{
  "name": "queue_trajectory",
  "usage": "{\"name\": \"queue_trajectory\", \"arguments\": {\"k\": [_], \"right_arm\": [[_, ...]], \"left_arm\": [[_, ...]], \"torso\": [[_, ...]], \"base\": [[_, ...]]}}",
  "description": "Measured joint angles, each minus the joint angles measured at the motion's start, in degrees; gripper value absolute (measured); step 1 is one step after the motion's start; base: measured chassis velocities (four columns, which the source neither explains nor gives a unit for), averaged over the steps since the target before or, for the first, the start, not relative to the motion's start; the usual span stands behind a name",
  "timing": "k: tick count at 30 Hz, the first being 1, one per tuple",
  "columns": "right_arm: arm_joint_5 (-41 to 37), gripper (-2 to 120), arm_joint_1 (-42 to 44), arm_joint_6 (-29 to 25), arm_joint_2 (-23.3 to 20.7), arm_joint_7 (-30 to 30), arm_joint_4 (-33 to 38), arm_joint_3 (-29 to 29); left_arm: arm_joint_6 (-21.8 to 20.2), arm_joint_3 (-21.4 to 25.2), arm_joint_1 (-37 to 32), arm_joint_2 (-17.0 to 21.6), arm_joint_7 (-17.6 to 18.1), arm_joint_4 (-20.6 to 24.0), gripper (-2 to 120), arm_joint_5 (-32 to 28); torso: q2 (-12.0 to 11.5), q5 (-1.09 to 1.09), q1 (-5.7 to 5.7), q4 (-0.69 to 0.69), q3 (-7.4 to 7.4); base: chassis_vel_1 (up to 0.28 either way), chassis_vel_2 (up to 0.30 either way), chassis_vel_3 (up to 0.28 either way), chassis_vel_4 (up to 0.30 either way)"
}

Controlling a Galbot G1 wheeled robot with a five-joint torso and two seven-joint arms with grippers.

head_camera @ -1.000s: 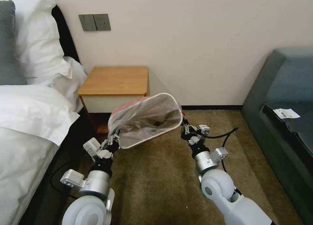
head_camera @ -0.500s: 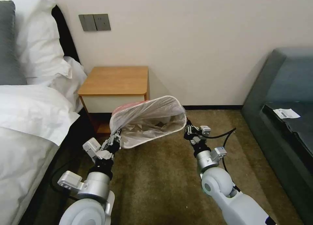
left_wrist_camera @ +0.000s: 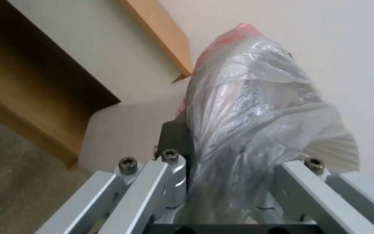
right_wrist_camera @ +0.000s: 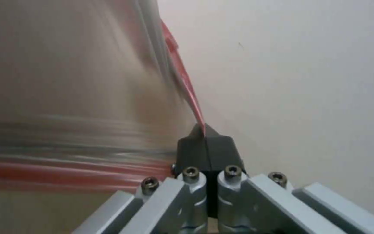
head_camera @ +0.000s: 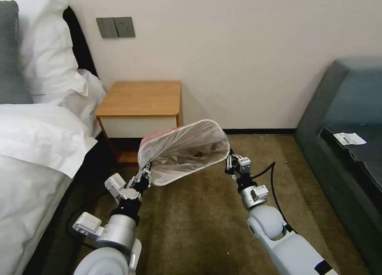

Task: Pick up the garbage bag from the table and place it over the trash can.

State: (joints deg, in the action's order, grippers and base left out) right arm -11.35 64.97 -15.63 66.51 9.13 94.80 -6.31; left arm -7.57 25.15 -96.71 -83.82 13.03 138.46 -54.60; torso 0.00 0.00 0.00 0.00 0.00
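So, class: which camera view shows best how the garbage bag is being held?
The head view: the garbage bag hangs spread open between the left tool and the right tool. The left wrist view shows bunched plastic in its tool; the right wrist view shows the red band pinched in its tool.

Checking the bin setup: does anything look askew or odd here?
Yes: the trash can, lined with the garbage bag, hangs tilted above the carpet, mouth toward the camera, between the left gripper and right gripper.

Hotel-style bedroom: white-linen bed [head_camera: 36,147], nightstand [head_camera: 139,100], carpet [head_camera: 199,219].
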Motion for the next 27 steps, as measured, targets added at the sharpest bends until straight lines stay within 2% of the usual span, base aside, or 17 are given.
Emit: {"name": "queue_trajectory", "arguments": {"k": [22,27], "right_arm": [[6.9,0,-1.3,-0.3,0.4,1.8,-4.2,0.0],[7.9,0,0.2,0.5,0.2,2.8,-0.6,-0.4]], "left_arm": [[-0.3,0.2,0.0,-0.5,1.0,1.7,16,-1.5],[0.0,1.2,2.4,-0.4,1.1,-1.8,15,-0.7]], "torso": [[0.0,0.00,0.00,0.00,0.00],[0.0,0.00,0.00,0.00,0.00]], "base": [[0.000,0.000,0.000,0.000],[0.000,0.000,0.000,0.000]]}}
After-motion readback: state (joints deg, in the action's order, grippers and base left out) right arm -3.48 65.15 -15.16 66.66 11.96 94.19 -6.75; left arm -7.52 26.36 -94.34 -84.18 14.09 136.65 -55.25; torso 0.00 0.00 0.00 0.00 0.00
